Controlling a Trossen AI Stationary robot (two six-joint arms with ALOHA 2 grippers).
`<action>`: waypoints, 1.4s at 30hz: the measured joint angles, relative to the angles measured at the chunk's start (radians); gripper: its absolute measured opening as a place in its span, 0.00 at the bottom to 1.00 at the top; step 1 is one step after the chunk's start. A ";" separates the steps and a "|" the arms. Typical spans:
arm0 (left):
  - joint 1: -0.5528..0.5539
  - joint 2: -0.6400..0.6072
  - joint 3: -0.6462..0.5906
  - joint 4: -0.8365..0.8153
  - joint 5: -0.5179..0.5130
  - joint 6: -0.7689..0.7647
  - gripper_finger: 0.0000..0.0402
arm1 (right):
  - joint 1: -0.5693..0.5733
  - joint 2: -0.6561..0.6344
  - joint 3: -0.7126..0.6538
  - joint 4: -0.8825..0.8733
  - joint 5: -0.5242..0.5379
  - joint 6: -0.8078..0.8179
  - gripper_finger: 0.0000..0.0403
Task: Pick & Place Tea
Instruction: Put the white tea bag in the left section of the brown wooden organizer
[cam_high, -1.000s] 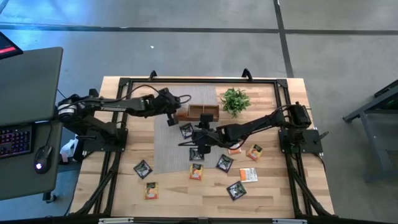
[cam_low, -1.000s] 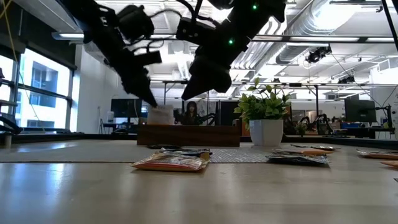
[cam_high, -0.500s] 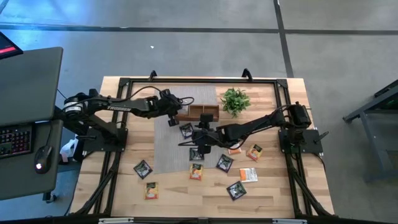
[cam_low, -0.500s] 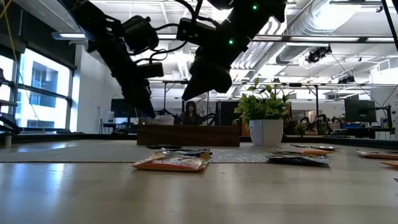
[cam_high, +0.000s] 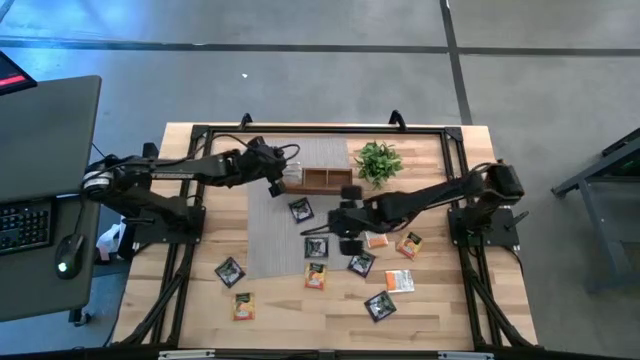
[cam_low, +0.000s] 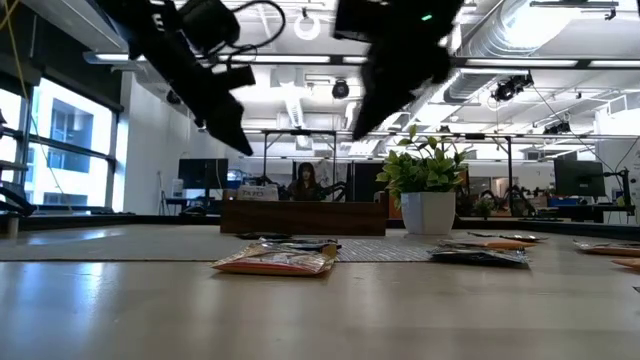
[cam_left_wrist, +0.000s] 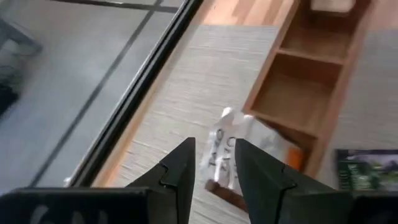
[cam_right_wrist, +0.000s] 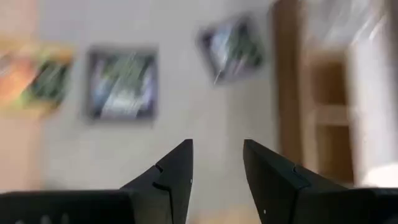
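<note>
A white tea sachet with orange print (cam_left_wrist: 239, 148) lies in the left end compartment of the wooden tray (cam_high: 325, 178), leaning on the end wall; its top edge shows over the rim (cam_low: 258, 190). My left gripper (cam_left_wrist: 214, 165) hangs open above that end of the tray (cam_high: 277, 185), clear of the sachet. My right gripper (cam_right_wrist: 217, 171) is open over the grey mat (cam_high: 270, 235), above the black sachets (cam_high: 316, 247), with nothing between its fingers. Several more tea sachets, black (cam_high: 360, 262) and orange (cam_high: 315, 275), lie flat on the table.
A small potted plant (cam_high: 378, 160) stands right of the tray. Loose sachets lie at the near left (cam_high: 229, 270) and near right (cam_high: 400, 281). A black frame (cam_high: 300, 130) runs around the table's far edge and sides. Bare wood shows at the far left.
My left gripper has opened and let go of the white sachet, which now rests in the tray's left compartment; the gripper has then risen above the tray. My right gripper has moved a little toward the table's right and near edges, staying open.
</note>
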 joint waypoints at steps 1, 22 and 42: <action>0.000 -0.017 0.000 -0.017 0.017 -0.009 0.28 | -0.003 -0.013 0.000 -0.063 -0.050 0.039 0.34; 0.000 -0.088 -0.001 -0.052 0.035 -0.061 0.28 | -0.126 -0.022 -0.307 -0.096 -0.188 0.076 0.53; 0.000 -0.094 -0.001 -0.048 -0.044 -0.052 0.28 | -0.145 -0.058 -0.402 0.079 -0.194 0.019 0.06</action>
